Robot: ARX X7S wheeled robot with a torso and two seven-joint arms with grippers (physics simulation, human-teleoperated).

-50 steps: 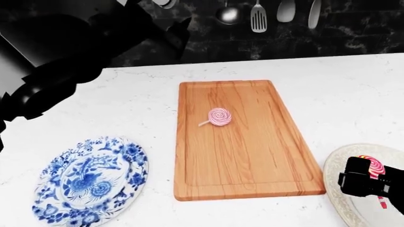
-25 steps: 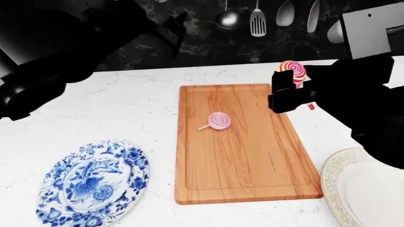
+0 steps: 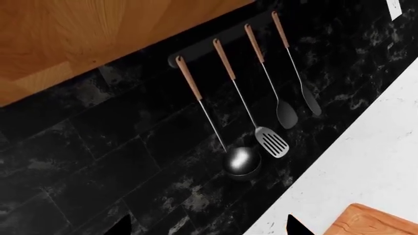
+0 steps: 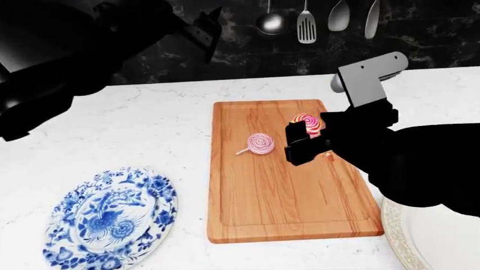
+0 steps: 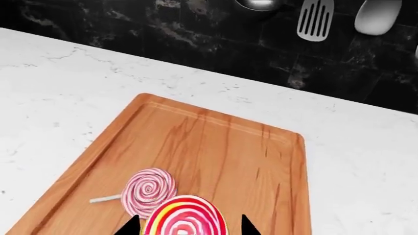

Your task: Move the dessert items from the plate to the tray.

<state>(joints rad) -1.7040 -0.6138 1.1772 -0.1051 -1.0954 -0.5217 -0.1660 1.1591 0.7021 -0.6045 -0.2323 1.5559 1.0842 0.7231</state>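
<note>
Here the right gripper's (image 4: 306, 136) fingers clamp the multicoloured lollipop (image 4: 307, 122) above the unlabelled tray (image 4: 277, 197).

A kitchen: hanging utensils (image 4: 306, 22), black tiled backsplash (image 3: 117, 166), white marble counter (image 4: 150, 124).

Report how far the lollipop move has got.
One done: the pink-and-white lollipop lies on the tray. In hand: the right gripper holds the pink, yellow and red lollipop over the tray, beside the first. Left: lower and release it. The left gripper is raised, away from the work.
</note>
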